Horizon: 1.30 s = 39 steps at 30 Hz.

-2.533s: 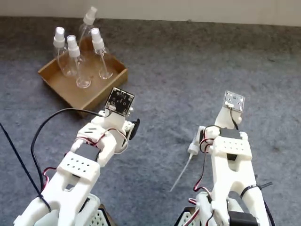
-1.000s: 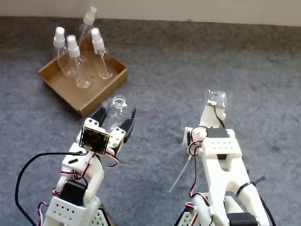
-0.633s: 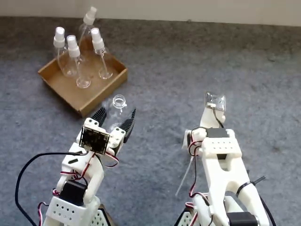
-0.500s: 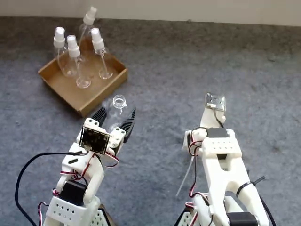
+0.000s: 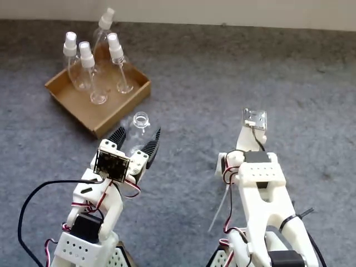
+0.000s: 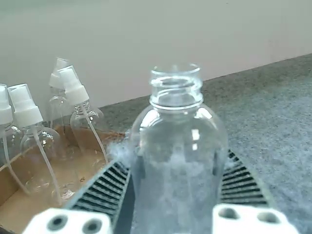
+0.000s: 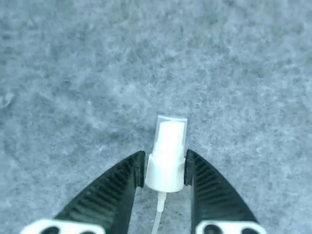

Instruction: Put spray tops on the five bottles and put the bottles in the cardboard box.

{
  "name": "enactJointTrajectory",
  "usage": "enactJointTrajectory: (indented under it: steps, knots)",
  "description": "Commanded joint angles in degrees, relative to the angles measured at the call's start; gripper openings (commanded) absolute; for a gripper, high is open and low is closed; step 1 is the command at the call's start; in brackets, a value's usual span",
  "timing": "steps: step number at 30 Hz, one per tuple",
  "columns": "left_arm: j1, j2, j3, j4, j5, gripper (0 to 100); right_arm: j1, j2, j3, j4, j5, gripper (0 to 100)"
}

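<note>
Soft, even light w/ faint shadows (small glints on clear bottle (image 6: 178, 161))

A mottled grey carpet (image 5: 222, 83) lies under soft, even light, meeting a plain pale wall (image 6: 146, 39) at its far edge.

Brown cardboard box (image 5: 72, 101) sits at the far left of the grey carpeted table (image 5: 222, 72). Four clear plastic bottles with white spray tops (image 5: 94, 83) stand upright inside it. Just before the box's near corner, an uncapped clear plastic bottle (image 5: 141, 123) stands upright, gripped between the fingers of the left gripper (image 5: 138, 134). Well apart to the right, the right gripper (image 7: 165, 162) has its open fingers around a white spray top (image 7: 168, 141).
</note>
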Motion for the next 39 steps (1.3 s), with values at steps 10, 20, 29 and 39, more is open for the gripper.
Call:
enactJointTrajectory:
  steps: [10, 20, 29, 39]
  knots:
    - [0.66, -1.36, 1.1, -0.97, 0.44, 6, -0.4, -1.1, -0.22, 1.45, 0.0, 17.0]
    - [0.66, -1.36, 1.1, -0.97, 0.44, 6, -0.13, -1.1, -0.31, 1.36, 0.0, 17.0]
    - [0.66, -1.36, 1.1, -0.97, 0.44, 6, -0.04, 7.16, -0.84, 1.36, 0.0, 17.0]
    - [0.66, -1.36, 1.1, -0.97, 0.44, 6, 2.59, 18.24, -9.63, 0.66, 0.0, 17.0]
